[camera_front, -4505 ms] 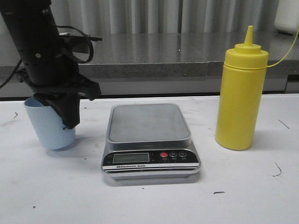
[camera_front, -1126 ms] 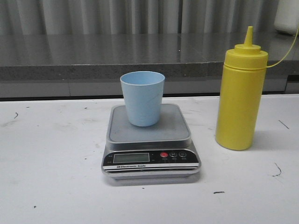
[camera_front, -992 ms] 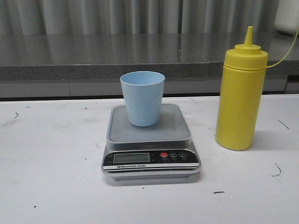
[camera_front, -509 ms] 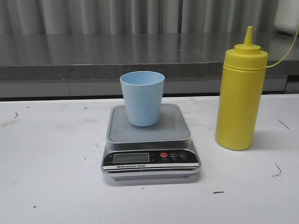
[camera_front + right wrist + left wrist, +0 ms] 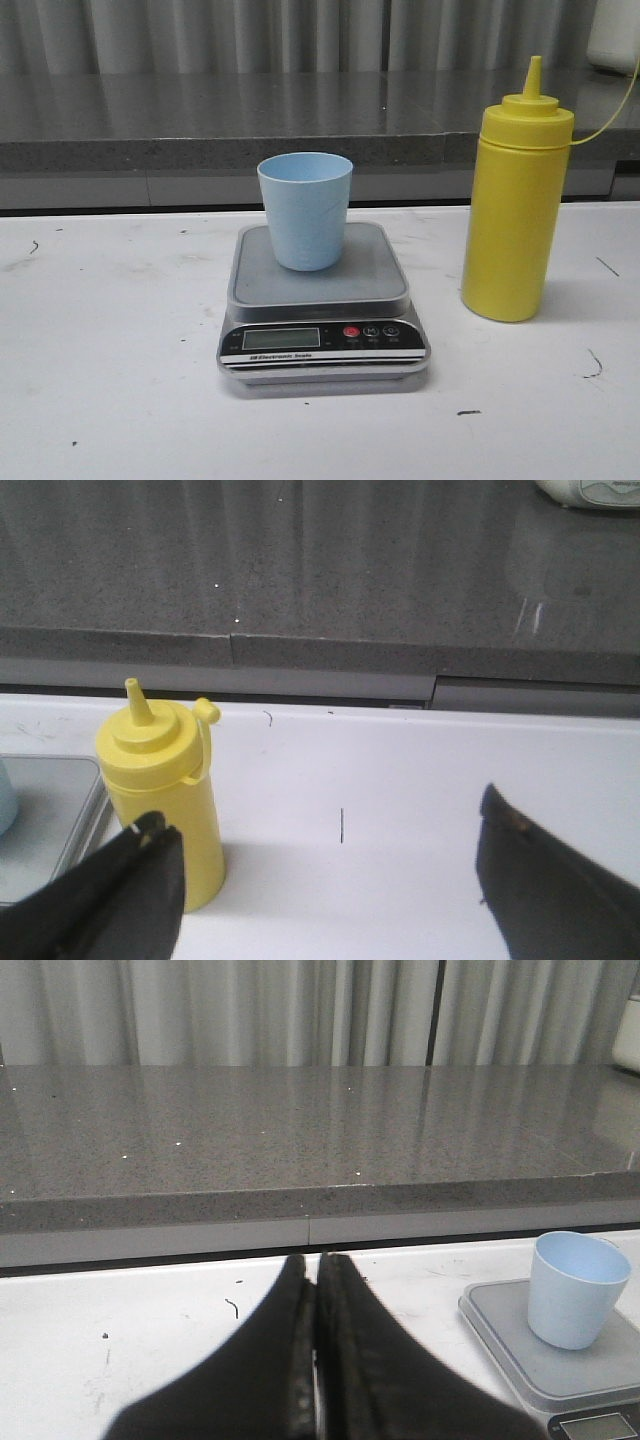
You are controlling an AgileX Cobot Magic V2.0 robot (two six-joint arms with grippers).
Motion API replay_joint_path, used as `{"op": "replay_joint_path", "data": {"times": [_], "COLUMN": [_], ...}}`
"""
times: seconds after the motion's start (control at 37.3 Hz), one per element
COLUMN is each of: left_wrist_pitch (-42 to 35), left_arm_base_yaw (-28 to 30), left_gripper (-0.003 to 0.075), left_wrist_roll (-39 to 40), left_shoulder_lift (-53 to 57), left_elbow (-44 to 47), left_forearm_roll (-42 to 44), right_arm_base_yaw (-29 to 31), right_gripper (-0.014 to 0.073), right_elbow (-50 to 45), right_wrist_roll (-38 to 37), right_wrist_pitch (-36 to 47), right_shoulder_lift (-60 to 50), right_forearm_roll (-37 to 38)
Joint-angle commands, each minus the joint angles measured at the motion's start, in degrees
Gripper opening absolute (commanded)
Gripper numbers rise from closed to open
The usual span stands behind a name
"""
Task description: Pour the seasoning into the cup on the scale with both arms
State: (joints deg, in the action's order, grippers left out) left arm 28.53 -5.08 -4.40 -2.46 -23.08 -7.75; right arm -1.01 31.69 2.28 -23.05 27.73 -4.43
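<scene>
The pale blue cup (image 5: pixel 305 210) stands upright on the platform of the silver-grey scale (image 5: pixel 320 300) at the table's middle; it also shows in the left wrist view (image 5: pixel 577 1288). The yellow seasoning bottle (image 5: pixel 516 200) stands upright to the right of the scale, capped. No arm shows in the front view. My left gripper (image 5: pixel 316 1264) is shut and empty, over bare table to the left of the scale (image 5: pixel 510 1345). My right gripper (image 5: pixel 322 820) is wide open and empty, with the bottle (image 5: pixel 165 795) just beyond its one finger (image 5: pixel 130 880).
A grey stone ledge (image 5: pixel 300 120) runs along the back of the white table (image 5: pixel 110 400), with curtains behind. A thin yellow cord (image 5: pixel 610 115) runs from the bottle's cap to the upper right. A white object (image 5: pixel 615 35) sits on the ledge at far right.
4.5 s ago my left arm held the cup at the table's left. Since about a second ago the cup stands on the scale, the arm is gone from the front view, and nothing has moved.
</scene>
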Motion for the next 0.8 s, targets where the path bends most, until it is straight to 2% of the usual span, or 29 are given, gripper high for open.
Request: {"op": "replay_joint_path", "data": {"times": [0.0,0.13,0.48,0.78], "left_wrist_pitch": [-4.3,-4.3,-4.3,-4.3], "left_arm_base_yaw": [0.1,0.1,0.1,0.1], "left_gripper": [-0.0020,-0.0020,-0.0020,-0.0020], "left_wrist_roll": [0.2,0.2,0.2,0.2], "left_shoulder_lift": [-0.7,-0.7,-0.7,-0.7], "left_elbow": [-1.4,-1.4,-1.4,-1.4], "left_forearm_roll": [-0.7,-0.7,-0.7,-0.7], "right_arm_base_yaw": [0.3,0.3,-0.3,-10.9], "right_gripper": [0.0612,0.0612,0.0612,0.0612], "right_elbow": [2.0,2.0,1.5,-5.7], "right_wrist_roll": [0.2,0.2,0.2,0.2], "right_wrist_pitch": [6.7,8.8,16.2,34.4], "right_shoulder_lift": [1.7,6.5,28.7,43.7], "right_forearm_roll": [-0.2,-0.2,-2.2,-2.2]}}
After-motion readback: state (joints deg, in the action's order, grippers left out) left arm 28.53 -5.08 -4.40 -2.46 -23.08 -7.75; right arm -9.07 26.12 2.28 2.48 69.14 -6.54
